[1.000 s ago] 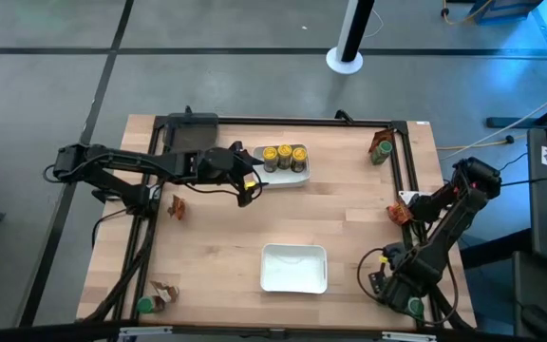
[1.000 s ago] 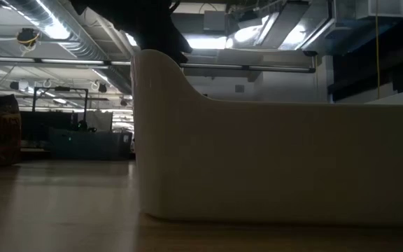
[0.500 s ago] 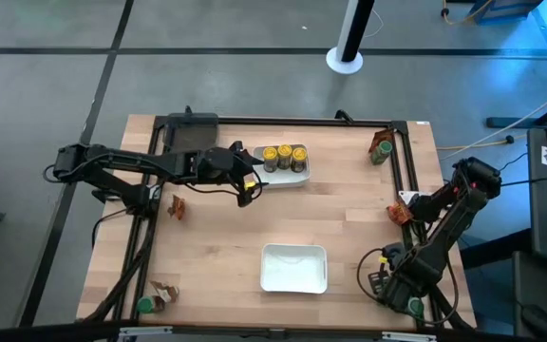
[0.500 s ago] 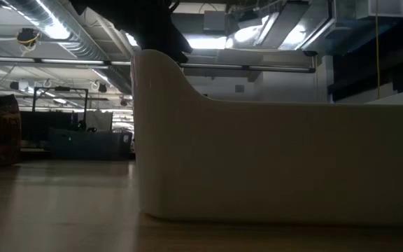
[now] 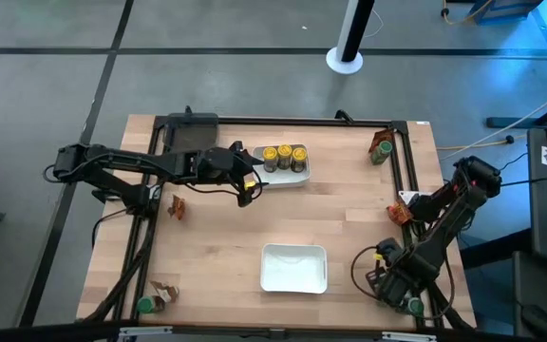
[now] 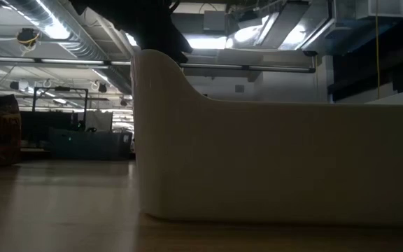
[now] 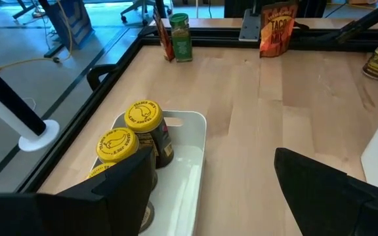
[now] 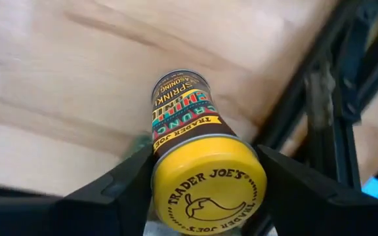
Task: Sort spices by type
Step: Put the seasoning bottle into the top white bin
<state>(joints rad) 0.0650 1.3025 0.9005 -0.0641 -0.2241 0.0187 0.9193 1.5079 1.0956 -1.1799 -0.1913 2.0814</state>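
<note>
Three yellow-lid jars (image 5: 284,157) stand in a white tray (image 5: 302,177) at the far middle of the table; the left wrist view shows them (image 7: 133,141) close by. My left gripper (image 5: 248,182) hovers open at that tray's left end (image 7: 205,196), touching nothing. My right gripper (image 5: 391,285), at the near right corner, is shut on another yellow-lid jar (image 8: 195,131); in the high view the gripper hides it. A green-lid jar (image 5: 414,306) stands just near of it. Brown-orange packets lie at the left (image 5: 176,206), near left (image 5: 164,293) and right (image 5: 402,211). My right gripper holds the yellow-lid jar at its lid end (image 8: 169,172), pinched between the two fingers (image 8: 120,190), one on either side. The fingers come from above, pointing down, and the jar stands upright below them. Whether its base is on the table I cannot tell.
An empty white tray (image 5: 293,283) sits near the middle; its wall (image 6: 257,161) fills the low view. A dark bin (image 5: 191,133) is at the far left. A green-lid jar and a packet (image 5: 380,147) stand at the far right, another green-lid jar (image 5: 144,306) near left. Black frame rails (image 5: 408,161) edge the table.
My right arm's wrist and gripper have shifted slightly toward the table's left. The left arm and the jars in the far tray have stayed where they were.
</note>
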